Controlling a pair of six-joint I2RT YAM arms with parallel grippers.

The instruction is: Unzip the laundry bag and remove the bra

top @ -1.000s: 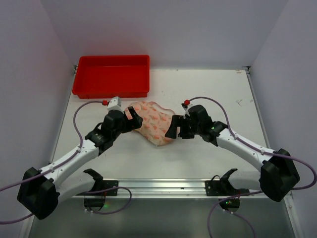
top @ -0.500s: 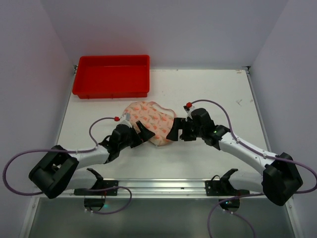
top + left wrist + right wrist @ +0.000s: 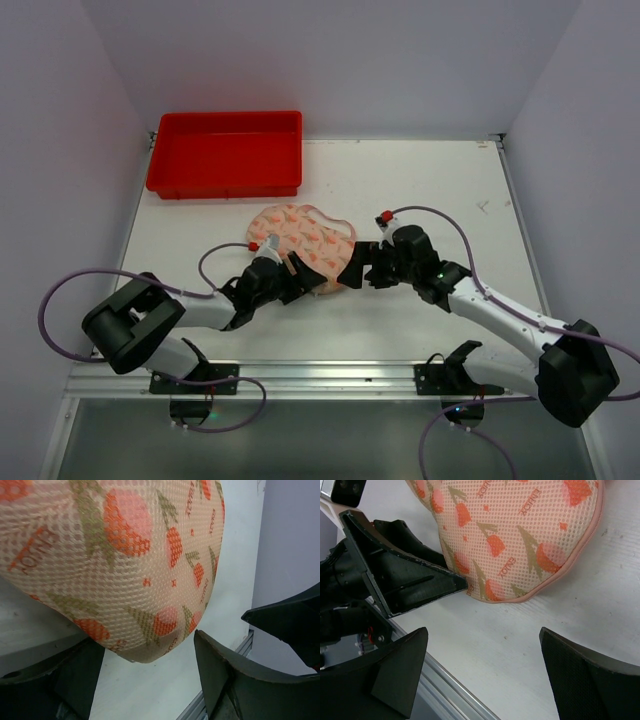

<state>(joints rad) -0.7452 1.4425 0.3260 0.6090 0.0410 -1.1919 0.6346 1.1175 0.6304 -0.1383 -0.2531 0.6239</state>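
Note:
The laundry bag (image 3: 303, 235) lies flat mid-table, sheer mesh with a pink zip edge (image 3: 570, 562). The mesh is cream-peach fabric with an orange and green print. My left gripper (image 3: 300, 278) lies low at the bag's near end. In the left wrist view the left gripper (image 3: 146, 642) is open, with the bag's rounded end between its jaws and the left finger (image 3: 75, 675) touching the fabric. My right gripper (image 3: 352, 265) sits at the bag's near-right edge. In the right wrist view the right gripper (image 3: 484, 630) is wide open over bare table, holding nothing.
A rigid red tray (image 3: 225, 152) stands at the back left. A metal rail (image 3: 330, 375) runs along the table's near edge, close behind both grippers. The left gripper's black finger (image 3: 420, 585) sits close to the right gripper. White walls enclose the table.
The left arm has folded back and dropped low, bringing its gripper round to the bag's near end, with its jaws narrowed a little. The right gripper has shifted slightly nearer and opened wider.

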